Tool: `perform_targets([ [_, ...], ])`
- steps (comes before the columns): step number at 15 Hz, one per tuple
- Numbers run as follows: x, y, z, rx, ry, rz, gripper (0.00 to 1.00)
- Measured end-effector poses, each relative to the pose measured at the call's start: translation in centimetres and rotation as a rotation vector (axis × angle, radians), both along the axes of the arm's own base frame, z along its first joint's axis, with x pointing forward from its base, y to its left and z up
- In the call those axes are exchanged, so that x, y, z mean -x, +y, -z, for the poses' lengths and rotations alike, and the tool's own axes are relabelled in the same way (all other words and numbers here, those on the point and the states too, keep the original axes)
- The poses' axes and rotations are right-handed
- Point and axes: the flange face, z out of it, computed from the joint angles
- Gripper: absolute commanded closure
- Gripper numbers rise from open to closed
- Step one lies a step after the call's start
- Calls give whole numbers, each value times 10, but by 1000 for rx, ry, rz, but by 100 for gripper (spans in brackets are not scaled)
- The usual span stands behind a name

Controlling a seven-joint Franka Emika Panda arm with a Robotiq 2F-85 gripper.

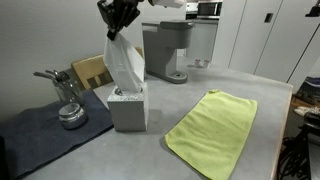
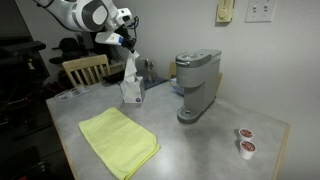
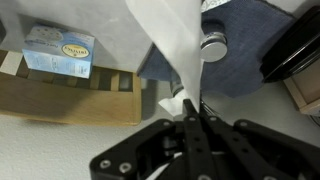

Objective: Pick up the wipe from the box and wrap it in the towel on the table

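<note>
Grey surface [image 2: 205, 140] carries everything. The wipe [image 1: 125, 62] rises straight up out of the box [image 1: 128, 108], its lower end at the box's slot. Its top is pinched in the hand [image 1: 119, 32], whose jaws are clamped on it above the box. Near the box lies the flat yellow-green towel [image 1: 213, 132]. Behind the box stands a coffee maker [image 1: 165, 52]. On the box's other side is a dark mat [image 1: 40, 125] bearing a metal pot [image 1: 70, 112].
</note>
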Motion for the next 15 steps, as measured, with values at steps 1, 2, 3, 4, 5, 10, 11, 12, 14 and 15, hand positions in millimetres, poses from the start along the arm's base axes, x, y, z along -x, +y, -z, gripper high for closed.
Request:
perform_targets([
  [1, 0, -2, -6, 8, -10, 1, 100],
  [2, 0, -5, -12, 18, -22, 4, 100],
  [3, 1, -8, -20, 28, -35, 9, 100],
  [4, 2, -10, -26, 39, -47, 14, 100],
  [5, 3, -12, -34, 49, -58, 21, 100],
  [10, 11, -16, -61, 96, -75, 57, 100],
  [11, 13, -16, -64, 105, -75, 64, 100],
  [12, 15, -16, -68, 113, -74, 72, 100],
  [14, 18, -17, -72, 132, -67, 88, 100],
  [15, 20, -18, -74, 143, -63, 98, 100],
])
